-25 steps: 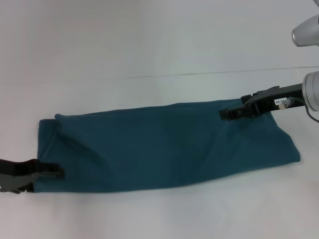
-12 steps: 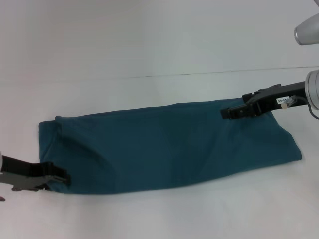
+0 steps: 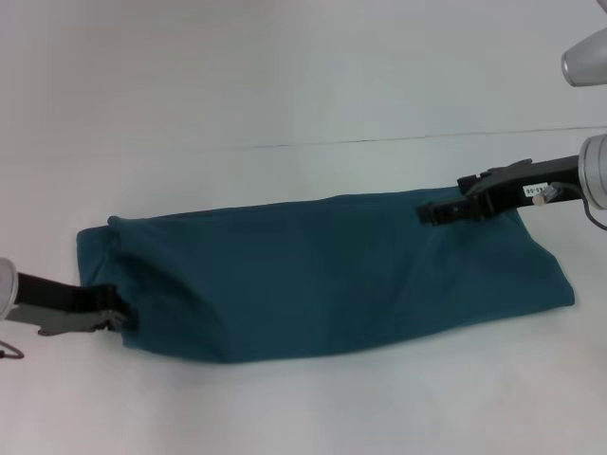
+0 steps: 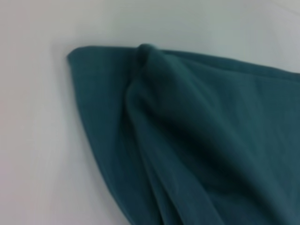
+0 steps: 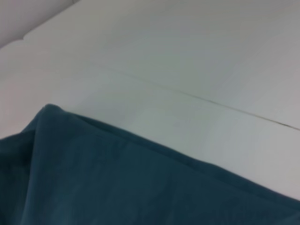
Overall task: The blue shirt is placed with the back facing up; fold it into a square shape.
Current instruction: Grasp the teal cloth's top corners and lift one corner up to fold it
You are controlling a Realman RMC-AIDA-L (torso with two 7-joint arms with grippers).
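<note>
Head view: lying as a long folded band across the white table (image 3: 303, 85), the blue shirt (image 3: 322, 280), stretching between the two grippers. Compared with a second ago, sitting higher and further in against the cloth, the left gripper (image 3: 121, 314); lifting slightly with it, the near left corner of the band, now bulging into a rounded fold where earlier it lay flatter and lower. Holding almost the same spot as before, the right gripper (image 3: 429, 212), over the far upper edge toward the right end. Pinching closed on the near left corner, the left jaws, with fabric running away from them toward the right. Hovering open over the top hem, the right jaws, tips dark against the cloth, the band's right end spreading past and below them. Running across the table beyond the shirt, a thin dark seam (image 3: 427, 138).

Left wrist view: filling most of the frame, the blue shirt (image 4: 197, 140), bunching into soft ridges that converge toward the camera side, its rounded corner resting on the table (image 4: 33, 140). Not showing here, the gripper's own fingers.

Right wrist view: crossing the lower half, the shirt's folded edge (image 5: 140, 187), a raised corner at one side, the table (image 5: 187, 56) and its seam (image 5: 225, 104) beyond. Not showing either, this gripper's fingers.
</note>
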